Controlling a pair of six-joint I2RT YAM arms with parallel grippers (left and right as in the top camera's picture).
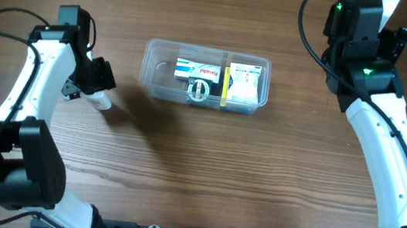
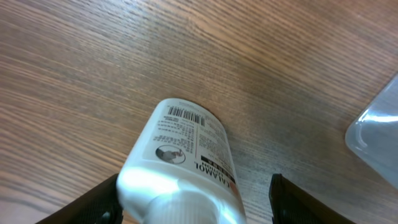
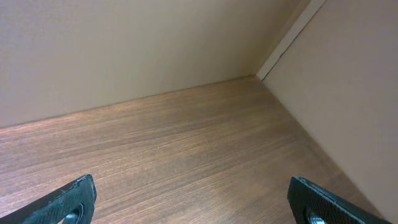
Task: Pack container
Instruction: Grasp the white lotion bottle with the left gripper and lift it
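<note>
The clear container (image 1: 153,80) sits at the table's middle and holds a blue-and-white Panadol box (image 1: 199,70), a yellow-and-white box (image 1: 243,84) and a small roll of tape. A white lotion bottle (image 1: 101,102) stands on the table to its left. My left gripper (image 1: 97,79) is over that bottle. In the left wrist view the bottle (image 2: 186,149) stands between the open fingers (image 2: 196,202), cap end toward the camera; the left finger touches it and the right finger stands apart. The container's corner shows at the right (image 2: 380,134). My right gripper (image 1: 393,40) is open and empty (image 3: 193,199) at the far right.
Bare wooden tabletop surrounds the container. In the right wrist view, beige walls meet at a corner (image 3: 264,71) beyond the table's far right edge.
</note>
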